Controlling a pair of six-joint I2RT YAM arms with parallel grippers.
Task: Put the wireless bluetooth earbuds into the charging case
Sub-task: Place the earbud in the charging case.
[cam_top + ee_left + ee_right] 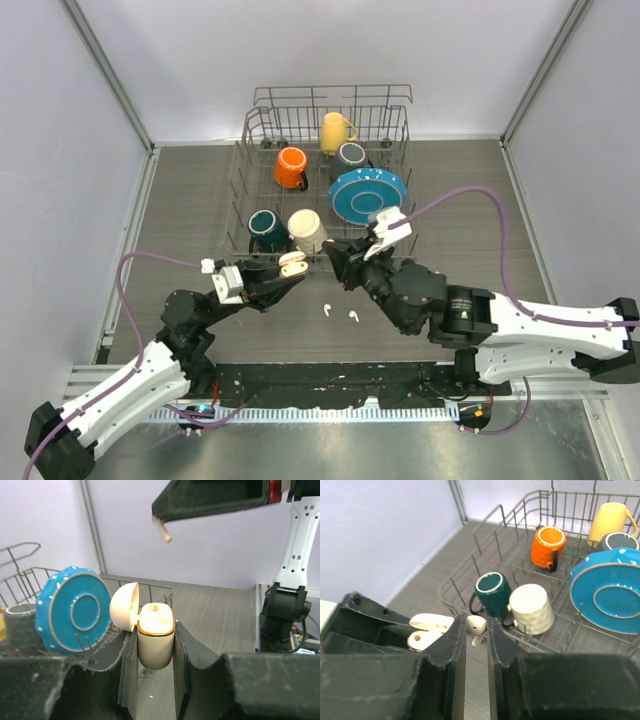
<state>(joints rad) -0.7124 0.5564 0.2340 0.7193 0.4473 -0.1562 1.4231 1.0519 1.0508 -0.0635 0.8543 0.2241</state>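
Your left gripper [287, 279] is clamped on the body of the open charging case [156, 630], lid hinged back, just near of the dish rack [330, 108]. Your right gripper [341, 268] pinches one white earbud [477, 626] between its fingertips, just right of the case and apart from it; the stem seems to point toward the case, though the tip is too small to be sure. Two more earbuds [327, 309] [352, 315] lie close together on the table [200, 220], near of both grippers and touching neither.
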